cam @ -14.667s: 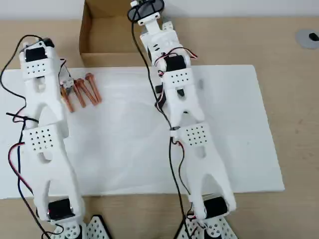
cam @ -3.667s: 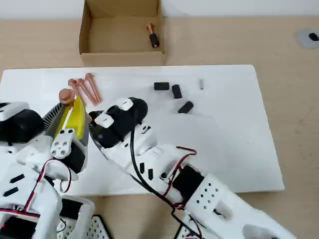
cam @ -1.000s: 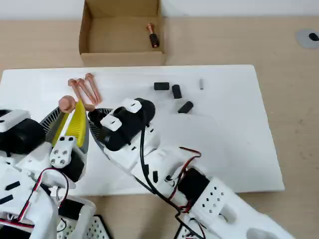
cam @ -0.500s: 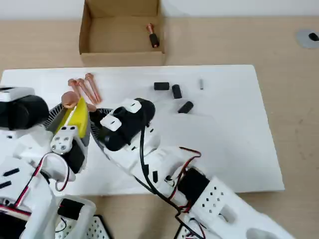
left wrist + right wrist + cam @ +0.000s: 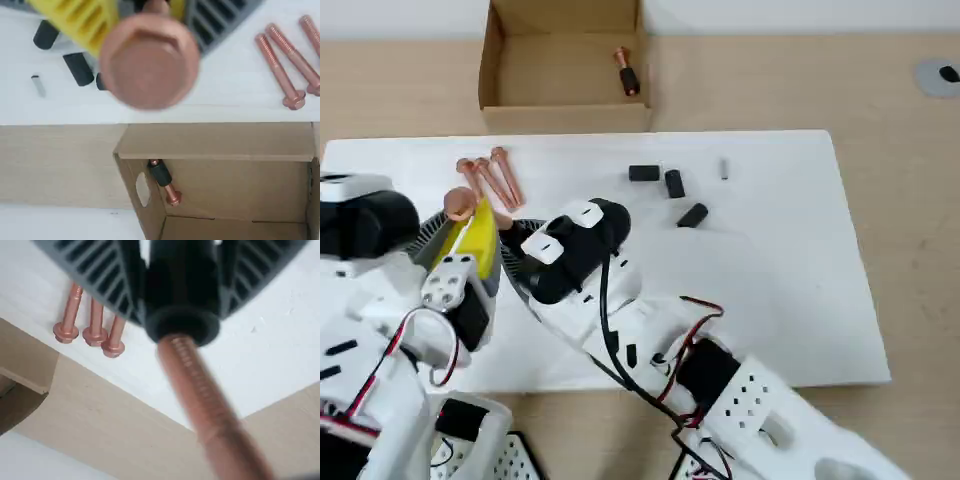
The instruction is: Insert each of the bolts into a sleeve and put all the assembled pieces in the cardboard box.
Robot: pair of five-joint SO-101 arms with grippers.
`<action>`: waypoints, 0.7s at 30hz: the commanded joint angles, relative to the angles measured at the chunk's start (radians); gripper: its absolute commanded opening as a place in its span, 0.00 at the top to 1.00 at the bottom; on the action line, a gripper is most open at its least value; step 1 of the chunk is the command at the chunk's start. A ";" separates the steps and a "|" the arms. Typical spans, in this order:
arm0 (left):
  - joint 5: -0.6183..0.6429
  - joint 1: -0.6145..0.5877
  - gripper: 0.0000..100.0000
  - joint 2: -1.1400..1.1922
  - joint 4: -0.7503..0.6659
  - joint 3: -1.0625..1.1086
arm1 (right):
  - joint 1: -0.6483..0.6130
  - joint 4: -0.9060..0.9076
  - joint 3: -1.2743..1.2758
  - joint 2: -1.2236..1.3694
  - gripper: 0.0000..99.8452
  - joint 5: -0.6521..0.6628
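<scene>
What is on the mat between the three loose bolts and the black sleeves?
Nothing: in the high view the white mat is bare between the loose bolts and the sleeves.

Coppery metal bolts (image 5: 508,178); matt black sleeves (image 5: 644,173); plain brown cardboard box (image 5: 565,118).

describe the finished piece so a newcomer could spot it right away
Look in the cardboard box past the far edge of the white mat. Near its right wall lies a copper bolt wearing a black sleeve, unlike the bare bolts and empty sleeves on the mat.
</scene>
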 commanded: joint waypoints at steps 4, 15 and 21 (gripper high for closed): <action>0.002 -0.005 0.99 0.008 0.044 -0.092 | 0.015 -0.029 -0.005 -0.036 0.99 -0.005; 0.018 0.046 0.99 0.008 0.043 -0.074 | 0.015 -0.029 -0.005 -0.036 0.99 -0.005; 0.020 0.069 0.99 0.008 0.038 -0.041 | 0.015 -0.029 -0.005 -0.036 0.99 -0.005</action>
